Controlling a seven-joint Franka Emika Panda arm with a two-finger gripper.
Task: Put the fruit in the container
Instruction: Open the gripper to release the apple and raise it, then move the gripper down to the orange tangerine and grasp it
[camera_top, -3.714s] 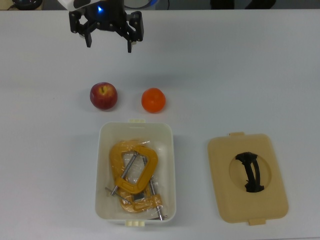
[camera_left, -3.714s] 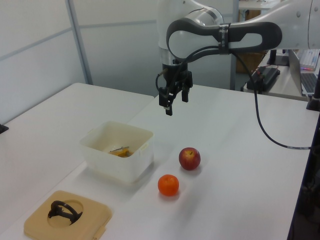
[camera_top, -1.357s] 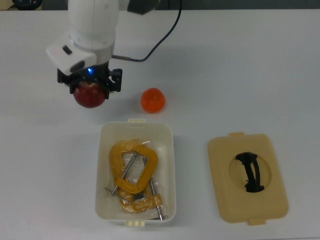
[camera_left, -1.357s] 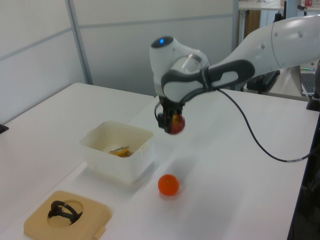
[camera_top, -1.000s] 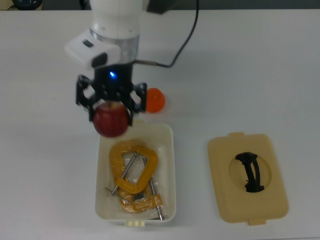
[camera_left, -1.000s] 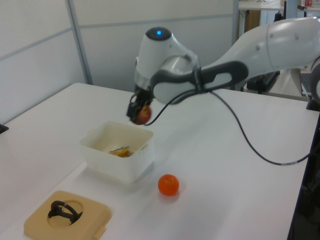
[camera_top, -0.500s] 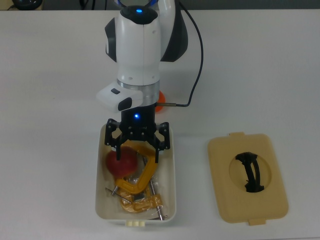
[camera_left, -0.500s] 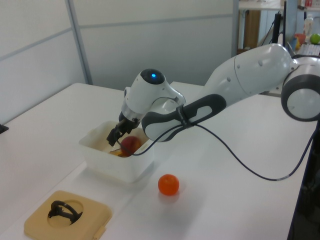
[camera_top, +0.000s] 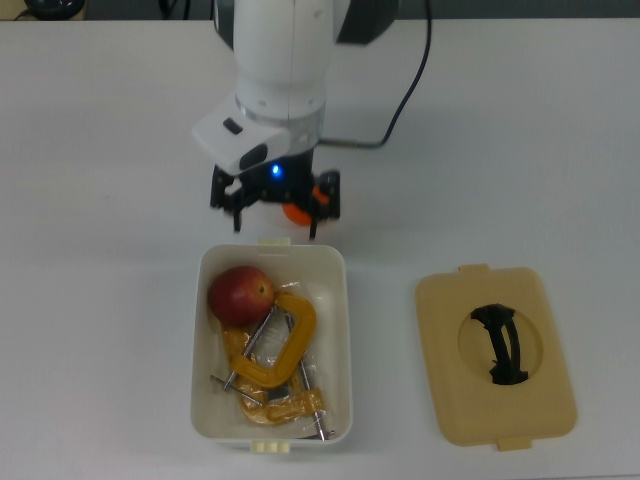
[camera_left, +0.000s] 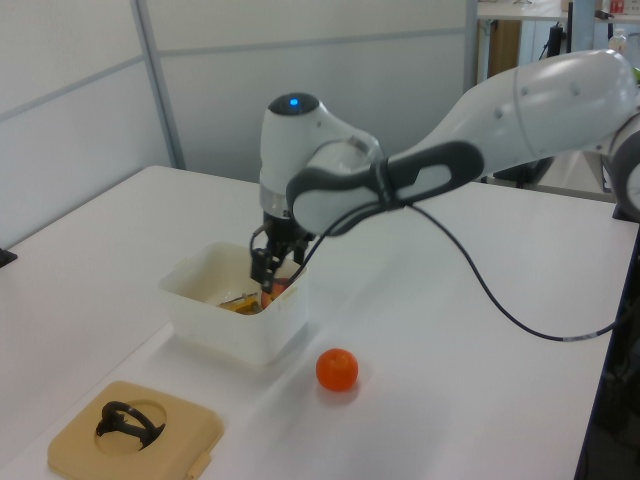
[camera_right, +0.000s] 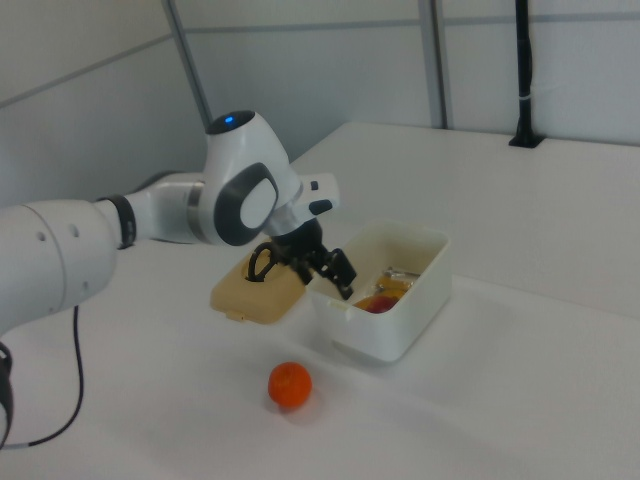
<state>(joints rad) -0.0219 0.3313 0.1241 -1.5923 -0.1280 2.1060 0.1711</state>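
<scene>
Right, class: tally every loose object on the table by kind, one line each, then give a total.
Apple: 1
Orange: 1
Yellow clamps: 2
White tub: 1
Tan lid: 1
Total: 6

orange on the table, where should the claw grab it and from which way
Probably straight down from above, closing across the widest middle of the orange. It is a smooth ball sitting alone on the bare table, apart from the tub, so nothing blocks either side. The open claw hangs just above it in the top view.
</scene>
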